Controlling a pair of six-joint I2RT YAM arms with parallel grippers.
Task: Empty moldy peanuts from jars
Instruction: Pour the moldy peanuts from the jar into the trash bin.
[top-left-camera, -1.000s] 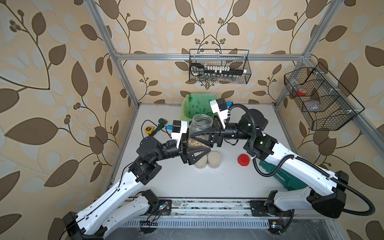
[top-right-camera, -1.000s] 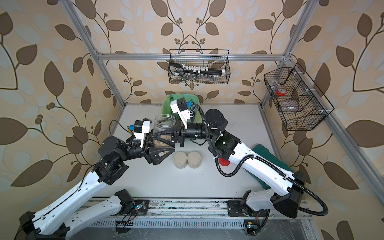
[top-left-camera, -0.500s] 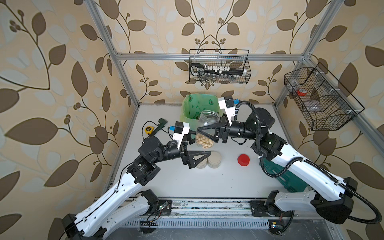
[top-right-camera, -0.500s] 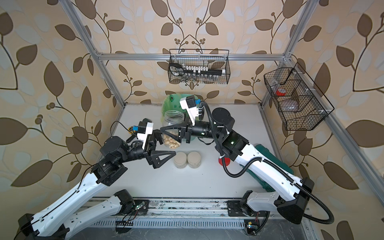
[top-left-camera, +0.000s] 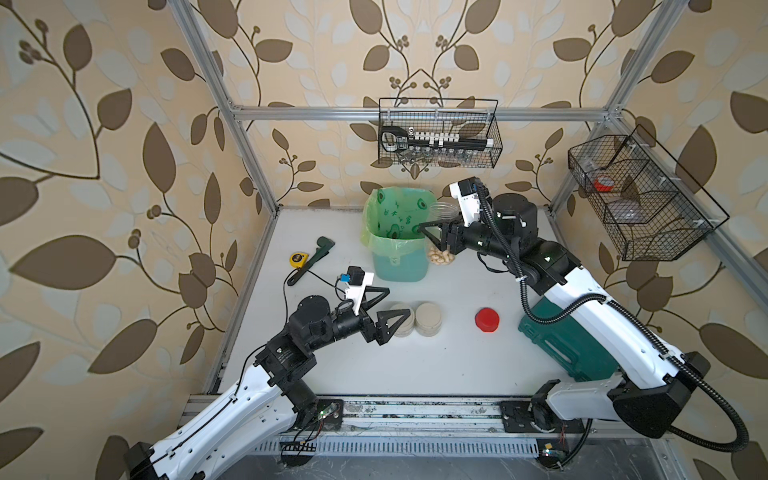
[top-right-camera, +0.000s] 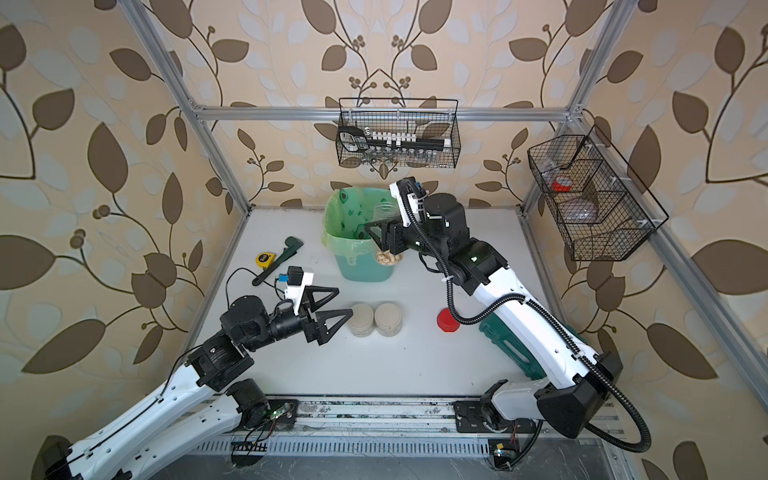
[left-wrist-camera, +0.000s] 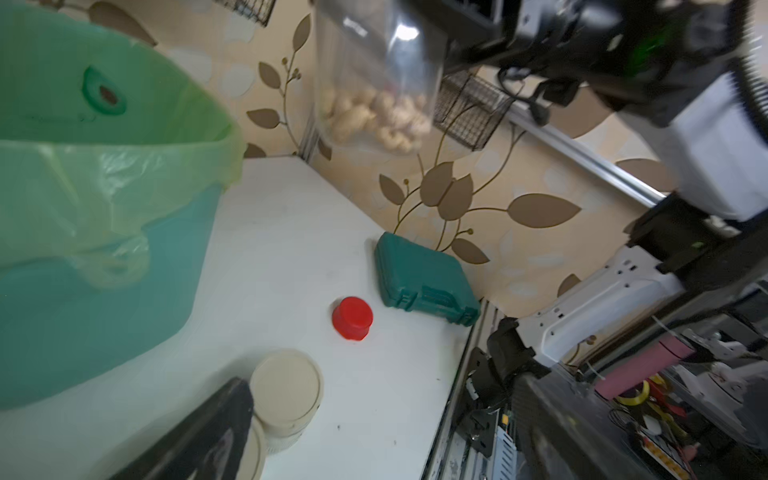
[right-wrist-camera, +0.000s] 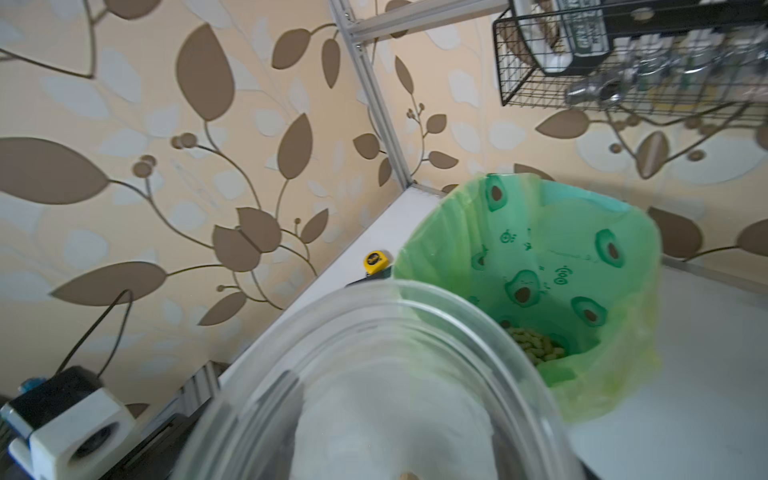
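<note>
**STATION STATUS: TALL JAR HELD BESIDE BIN, LEFT GRIPPER FREE**

Reference: clock directions are read on the table (top-left-camera: 415, 365) as both top views show it, with 12 o'clock at the back wall.

1. The right gripper (top-left-camera: 435, 237) has its jaws clamped across the wall of the tall jar (top-left-camera: 445, 211). The jar hangs clear of the table, just beside the 3 o'clock edge of the bin (top-left-camera: 399, 262). Contact between jar and bin cannot be determined. The jar is uncapped, with its mouth uppermost and a slight tilt.
2. The moldy peanuts (top-left-camera: 441, 258) lie in a loose heap at the bottom of the tall jar. A second heap (right-wrist-camera: 536, 347) lies at the bottom of the green liner (top-left-camera: 388, 216), as the right wrist view shows.
3. The bin stands at 12 o'clock on the table, with the liner folded over its rim.
4. The left gripper (top-left-camera: 398, 303) has its jaws spread wide and holds nothing. It sits at 9 o'clock of the short jars (top-left-camera: 428, 319). One finger overlaps the nearer jar in the top views, and contact cannot be determined.
5. The short jars stand side by side near the table centre, at 6 o'clock of the bin, with their beige lids on.
6. The red lid (top-left-camera: 487, 321) rests on the table at 3 o'clock of the short jars, apart from them.
7. The green case (top-left-camera: 561, 347) lies at 3 o'clock of the red lid, partly under the right arm.
8. The tape measure (top-left-camera: 296, 259) lies at 9 o'clock of the bin.
</note>
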